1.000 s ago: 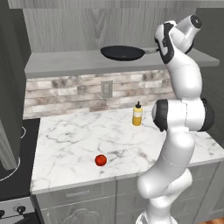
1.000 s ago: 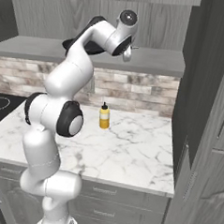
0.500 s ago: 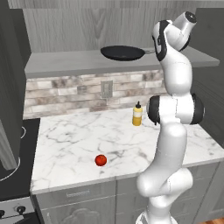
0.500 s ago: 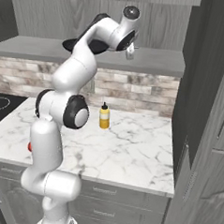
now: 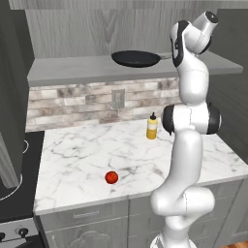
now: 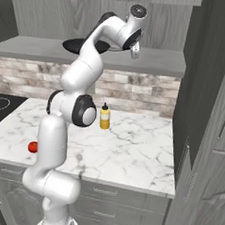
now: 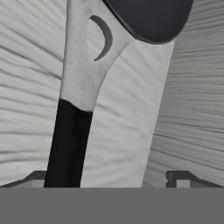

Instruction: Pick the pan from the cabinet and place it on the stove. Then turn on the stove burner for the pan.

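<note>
The round, shallow, matte black frying pan (image 5: 136,58) sits on the plain grey shelf (image 5: 72,70) of the grey wood-grain wall cabinet (image 5: 97,24), its bowl near the shelf's front edge and its thin dark handle pointing toward the white arm's two-finger gripper (image 6: 135,50), which hangs just above the shelf at the handle's outer end. In the hand view the pan's pale metal neck with a curved slot (image 7: 89,52) runs down into the black grip (image 7: 65,144), which passes just beside one dark fingertip (image 7: 37,178) while the other fingertip (image 7: 177,178) stands well apart, so the jaws are spread wide and pinch nothing (the handle lies off-centre between them, close to one side). Bare grey shelf lies on both sides of the handle, and the cabinet's grained back wall rises behind it. Below the shelf runs a strip of grey-brown brick tile (image 5: 77,104), then the white marble desk (image 5: 82,160), which carries a small yellow squeeze bottle (image 5: 152,127) near the wall and a small red round fruit (image 5: 112,177) near the front edge, with wide open marble between them. The flat black glass cooktop (image 5: 19,169) meets the desk's left edge, its white ring outline partly visible, with black knobs on the front strip (image 5: 19,233). A tall grey panel (image 6: 205,92) closes in the desk's right end.
</note>
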Robot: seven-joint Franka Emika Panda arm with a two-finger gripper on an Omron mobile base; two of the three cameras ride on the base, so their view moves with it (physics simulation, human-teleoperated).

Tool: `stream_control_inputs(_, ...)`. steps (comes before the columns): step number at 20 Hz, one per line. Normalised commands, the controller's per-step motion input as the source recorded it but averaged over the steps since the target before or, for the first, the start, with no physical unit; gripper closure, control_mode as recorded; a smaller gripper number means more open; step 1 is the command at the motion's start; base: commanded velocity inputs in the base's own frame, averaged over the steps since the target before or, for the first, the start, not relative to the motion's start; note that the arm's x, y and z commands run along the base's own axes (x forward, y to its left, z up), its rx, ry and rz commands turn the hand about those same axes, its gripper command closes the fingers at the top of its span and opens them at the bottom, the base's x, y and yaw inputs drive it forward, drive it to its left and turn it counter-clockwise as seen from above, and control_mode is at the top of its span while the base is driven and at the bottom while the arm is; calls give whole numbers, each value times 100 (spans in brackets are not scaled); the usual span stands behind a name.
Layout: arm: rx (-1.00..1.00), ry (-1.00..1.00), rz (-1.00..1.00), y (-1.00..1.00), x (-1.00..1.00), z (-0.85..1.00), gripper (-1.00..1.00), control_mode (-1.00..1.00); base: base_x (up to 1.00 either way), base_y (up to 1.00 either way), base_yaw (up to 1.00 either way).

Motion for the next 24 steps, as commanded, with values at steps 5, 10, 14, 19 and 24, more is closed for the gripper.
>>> stream_control_inputs(5, 0, -4, 0, 0, 22, -9, -100, -100, 0, 0, 0)
stream_control_inputs(10, -1, -7, 0, 0, 23, -10, -100, -100, 0, 0, 0)
stream_control_inputs(14, 0, -8, 0, 3, 10, -9, -100, -100, 0, 0, 0)
stream_control_inputs(19, -1, -5, 0, 25, 0, -12, 100, -100, 0, 0, 0)
stream_control_inputs(24, -1, -4, 0, 37, -1, -15, 100, -100, 0, 0, 0)
